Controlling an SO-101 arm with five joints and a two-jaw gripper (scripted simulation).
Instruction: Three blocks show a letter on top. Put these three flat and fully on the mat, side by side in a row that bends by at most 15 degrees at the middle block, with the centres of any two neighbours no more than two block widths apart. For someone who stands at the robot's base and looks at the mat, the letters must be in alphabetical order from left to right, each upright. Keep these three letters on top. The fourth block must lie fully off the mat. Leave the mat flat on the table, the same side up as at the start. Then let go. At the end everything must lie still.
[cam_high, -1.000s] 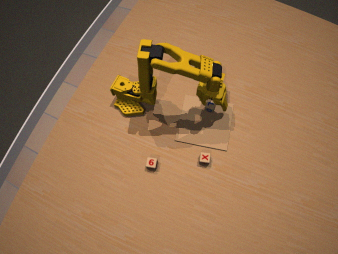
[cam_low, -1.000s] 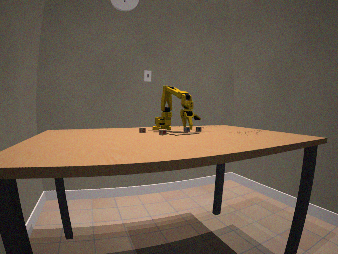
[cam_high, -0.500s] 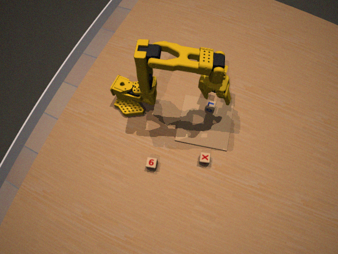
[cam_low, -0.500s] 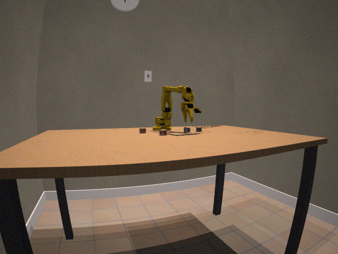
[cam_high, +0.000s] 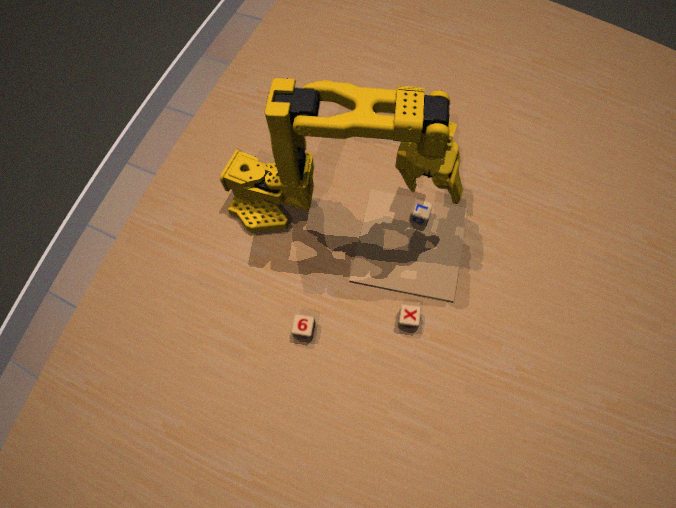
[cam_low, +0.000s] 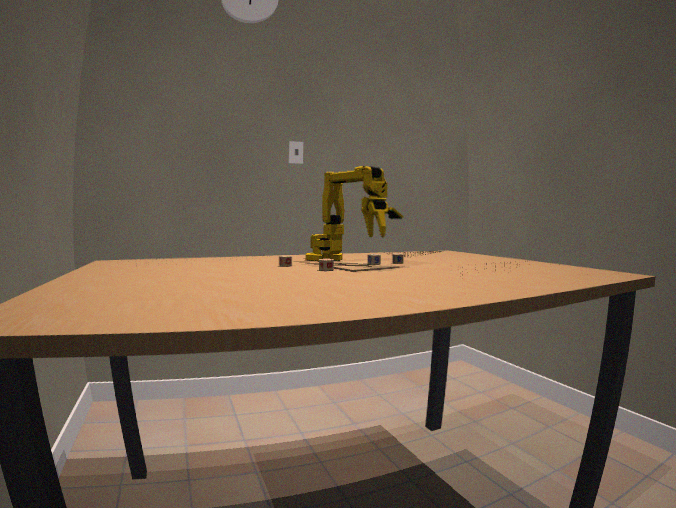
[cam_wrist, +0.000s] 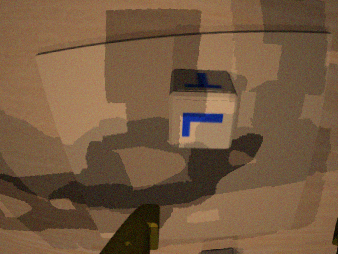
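Observation:
A pale block with a blue L lies flat on the thin mat, near the mat's upper edge in the top view. Its L's long stroke points right in the wrist view. A block with a red X lies just off the mat. A block with a red 6 lies farther left, off the mat. A fourth block with blue marking is hidden in the top view; its top is unreadable. My gripper is open and empty, well above the mat.
The yellow arm base stands on the wooden table, left of the mat in the top view. The arm's shadow covers much of the mat. The table's edge runs diagonally at the upper left there.

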